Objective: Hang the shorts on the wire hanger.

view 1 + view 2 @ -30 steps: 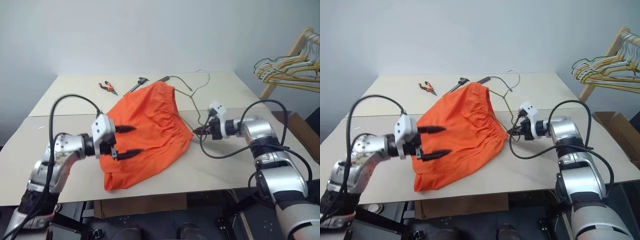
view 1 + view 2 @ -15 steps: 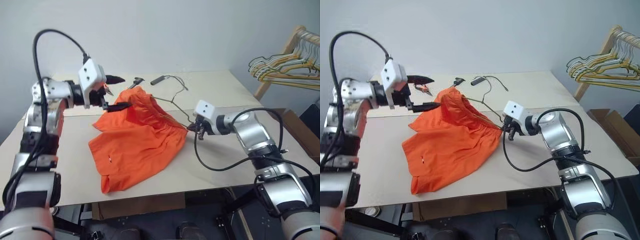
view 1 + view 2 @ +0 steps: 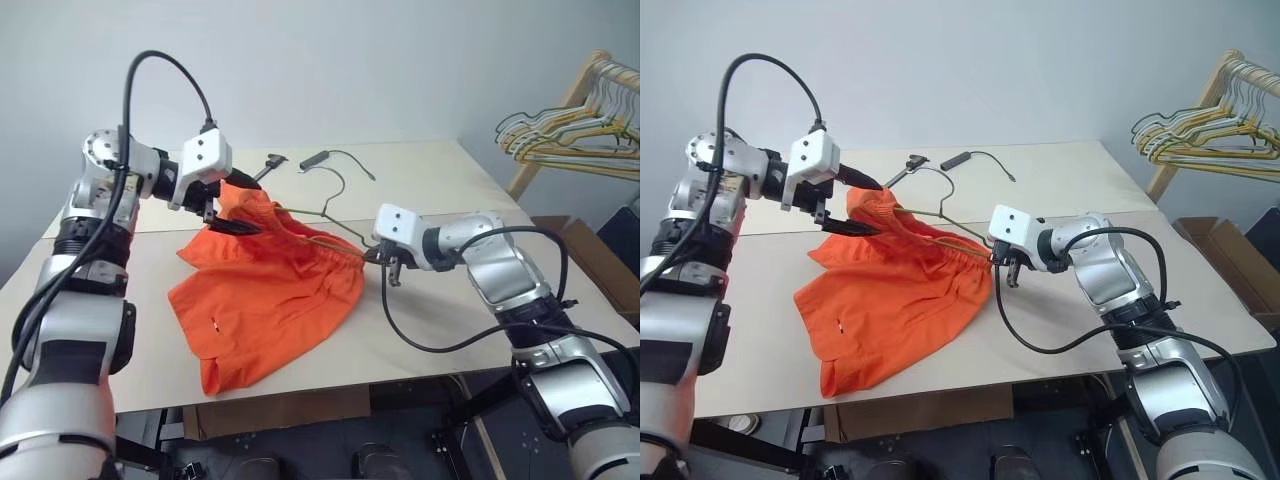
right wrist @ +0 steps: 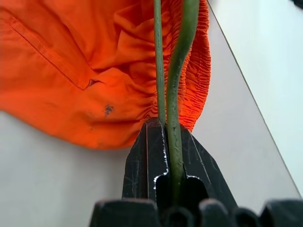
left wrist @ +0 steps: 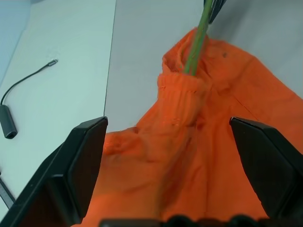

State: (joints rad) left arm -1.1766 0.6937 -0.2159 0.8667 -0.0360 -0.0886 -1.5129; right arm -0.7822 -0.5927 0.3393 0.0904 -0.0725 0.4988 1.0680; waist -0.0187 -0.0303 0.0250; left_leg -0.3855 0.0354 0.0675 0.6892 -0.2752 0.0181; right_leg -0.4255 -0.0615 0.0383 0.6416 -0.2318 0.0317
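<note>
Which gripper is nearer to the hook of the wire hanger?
Left. The left gripper, open, hovers over the shorts just beside the wire hanger hook. The right gripper is shut on the hanger's opposite corner, farther from the hook.

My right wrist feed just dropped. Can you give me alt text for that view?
The right gripper is shut on the wire hanger, whose two thin wires run from its fingers away across the orange shorts. The gathered waistband bunches around the wires, and the shorts lie on the pale table.
</note>
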